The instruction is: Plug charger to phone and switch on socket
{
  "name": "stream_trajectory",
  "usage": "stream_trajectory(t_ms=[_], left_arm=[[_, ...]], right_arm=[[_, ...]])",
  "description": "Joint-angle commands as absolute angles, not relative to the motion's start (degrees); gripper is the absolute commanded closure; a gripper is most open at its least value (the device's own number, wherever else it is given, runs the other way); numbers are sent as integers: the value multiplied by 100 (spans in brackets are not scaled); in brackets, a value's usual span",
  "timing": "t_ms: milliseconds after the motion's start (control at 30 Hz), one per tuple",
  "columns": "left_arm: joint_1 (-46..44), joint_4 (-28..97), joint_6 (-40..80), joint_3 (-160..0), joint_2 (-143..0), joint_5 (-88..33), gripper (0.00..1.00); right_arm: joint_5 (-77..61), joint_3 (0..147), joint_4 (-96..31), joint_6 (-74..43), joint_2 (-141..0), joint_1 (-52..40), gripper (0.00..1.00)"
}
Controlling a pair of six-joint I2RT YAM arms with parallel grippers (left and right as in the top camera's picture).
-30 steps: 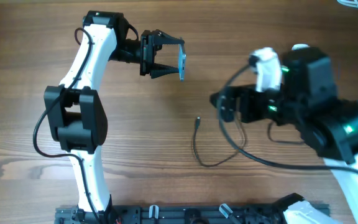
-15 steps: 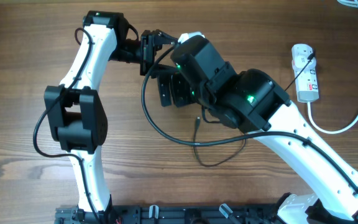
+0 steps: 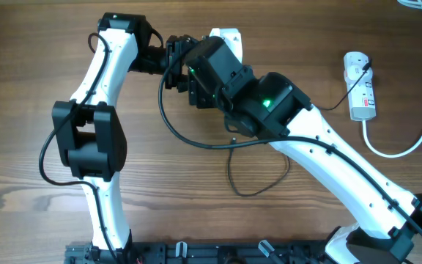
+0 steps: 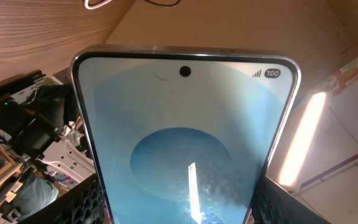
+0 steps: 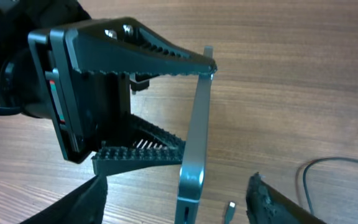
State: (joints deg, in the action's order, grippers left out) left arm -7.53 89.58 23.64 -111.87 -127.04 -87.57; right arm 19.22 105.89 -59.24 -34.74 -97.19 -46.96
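My left gripper [image 3: 174, 62] is shut on the phone [image 4: 185, 143] and holds it edge-up above the table. Its turquoise screen fills the left wrist view. In the right wrist view the phone [image 5: 194, 130] shows edge-on in the left gripper's jaws [image 5: 160, 99]. My right gripper [image 5: 178, 186] is open, one finger on each side of the phone's lower end, not touching it. In the overhead view the right wrist [image 3: 204, 81] hides the phone. The charger's plug tip [image 3: 233, 141] lies on the table, also in the right wrist view [image 5: 230, 210]. The socket [image 3: 361, 86] lies far right.
The charger's black cable [image 3: 258, 189] loops on the wood under the right arm. The socket's thick white cord [image 3: 416, 125] curves along the right edge. A rail [image 3: 218, 253] runs along the front edge between the arm bases.
My right arm has swung from the right side of the table to the left gripper and brought its open fingers around the phone. The socket is uncovered. The left arm has not moved.
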Motion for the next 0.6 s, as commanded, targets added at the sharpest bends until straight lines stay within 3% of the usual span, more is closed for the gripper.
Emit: stream_trajectory(t_ms=[0,67,567], left_arm=[[-722,8960,2272,-11185,-12457,-9032,33],[-722,8960,2272,-11185,-12457,-9035,33],[-722,8965,2274,-11185,-12457,-9035,33]], right_arm=[[2145,10713,-5867,-3511,-9806,-4729,33],[2143,10713,-5813,-3511,-9806,-4729,40],[2408,10713,-5728,-3509,-10066,-4729,50]])
